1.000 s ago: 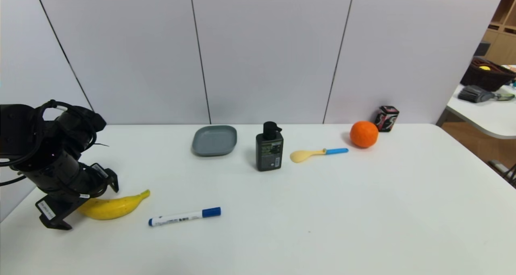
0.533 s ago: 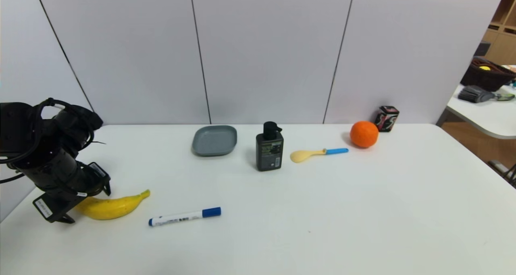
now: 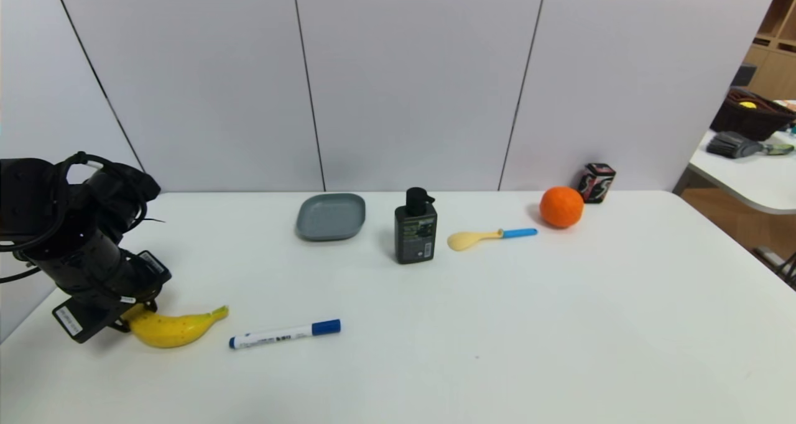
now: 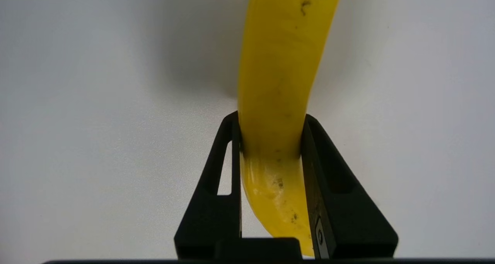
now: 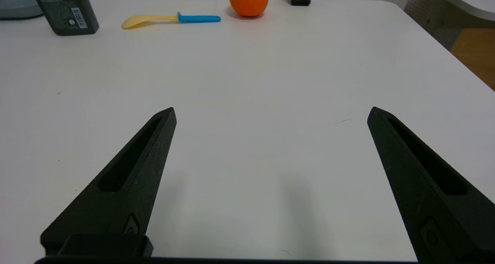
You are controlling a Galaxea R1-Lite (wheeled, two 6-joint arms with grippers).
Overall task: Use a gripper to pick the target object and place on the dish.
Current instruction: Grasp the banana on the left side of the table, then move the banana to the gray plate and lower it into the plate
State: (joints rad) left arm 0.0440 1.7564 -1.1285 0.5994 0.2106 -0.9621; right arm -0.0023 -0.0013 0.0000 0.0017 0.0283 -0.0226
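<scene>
Your left gripper [image 4: 270, 136] clamps the banana [image 3: 177, 327] at its blunt end on the table's [image 3: 497, 349] near-left; the arm hides that end in the head view. Marker [image 3: 284, 334] beside it; bottle [image 3: 415, 226] right of the dish [image 3: 330, 216]. Right gripper [image 5: 270, 115] spread, idle.

The left claw [image 3: 134, 315] hides the banana's [image 3: 177, 327] blunt end.

Smooth glossy banana [image 4: 278, 82], matt white table [image 3: 497, 324]
</scene>
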